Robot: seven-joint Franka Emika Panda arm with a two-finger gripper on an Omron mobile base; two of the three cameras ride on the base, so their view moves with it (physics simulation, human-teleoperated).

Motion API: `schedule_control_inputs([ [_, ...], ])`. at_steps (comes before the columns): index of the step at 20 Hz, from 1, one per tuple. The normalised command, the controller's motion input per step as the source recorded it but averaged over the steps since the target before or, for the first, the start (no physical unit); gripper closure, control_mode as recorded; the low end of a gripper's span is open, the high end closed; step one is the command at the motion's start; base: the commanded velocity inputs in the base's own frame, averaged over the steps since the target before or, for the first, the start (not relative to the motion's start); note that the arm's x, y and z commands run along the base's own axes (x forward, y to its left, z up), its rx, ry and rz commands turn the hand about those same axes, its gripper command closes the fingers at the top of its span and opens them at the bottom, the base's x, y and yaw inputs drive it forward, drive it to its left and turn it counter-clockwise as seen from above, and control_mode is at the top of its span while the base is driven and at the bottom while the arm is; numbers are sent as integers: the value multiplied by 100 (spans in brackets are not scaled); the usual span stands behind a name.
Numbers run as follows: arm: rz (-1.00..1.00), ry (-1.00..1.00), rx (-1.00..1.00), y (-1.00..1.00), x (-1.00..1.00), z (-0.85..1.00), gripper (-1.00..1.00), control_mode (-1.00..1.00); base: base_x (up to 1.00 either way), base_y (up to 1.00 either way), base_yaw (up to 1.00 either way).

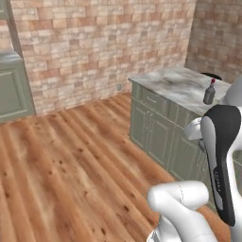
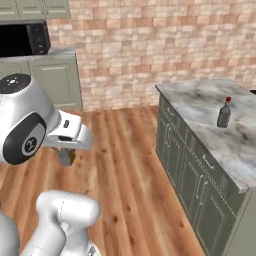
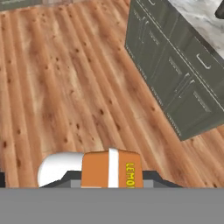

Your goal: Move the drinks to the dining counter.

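Note:
An orange can [image 3: 111, 169] with a white stripe and yellow lettering sits between my gripper's [image 3: 112, 178] dark fingers [image 3: 71, 177], which are shut on it above the wooden floor. From the right base, the gripper [image 2: 66, 156] hangs under the white hand, left of the island, with a sliver of the orange can [image 2: 73, 156] showing. The grey-brown bottle [image 1: 209, 92] [image 2: 224, 113] with a red cap stands upright on the marble top of the dining counter [image 1: 172, 84] [image 2: 202, 100], well apart from the gripper. The counter's green fronts [image 3: 175, 74] lie ahead to the right.
Open plank floor [image 1: 71, 156] stretches between me and the brick wall [image 2: 150, 45]. A black microwave [image 2: 22, 39] rests on sage cabinets [image 2: 55, 80] at the back left. A black stool [image 1: 211, 75] stands behind the island.

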Motion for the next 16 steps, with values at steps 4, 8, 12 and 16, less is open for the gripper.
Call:
schedule_control_inputs([
  [4, 0, 0, 0, 0, 0, 0, 100, 100, 20, 0, -35],
  [8, 0, 0, 0, 0, 0, 0, 100, 100, 44, 0, -32],
  [12, 0, 0, 0, 0, 0, 0, 100, 100, 60, 0, -25],
  [16, 0, 0, 0, 0, 0, 0, 100, 100, 68, 0, -21],
])
